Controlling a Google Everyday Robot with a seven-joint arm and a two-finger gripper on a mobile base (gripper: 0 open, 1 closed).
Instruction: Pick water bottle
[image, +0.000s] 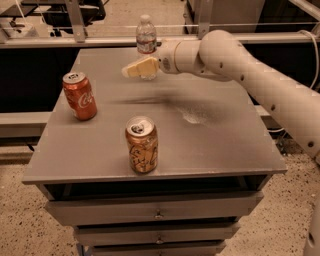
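Water bottle (146, 37) not yet grasped, approach step: over a grey table (215, 150), a cream arm (250, 75) reaches from the right, its gripper (132, 70) just before the bottle's lower half, open or closed I cannot tell. The bottle stands upright at the far edge, cap up, long axis vertical; the next move likely calls for centring around its body

White Coca-Cola script stands on the red can (79, 96) at left; the label on the far water bottle (146, 36), just beside the gripper (128, 71), cannot be read
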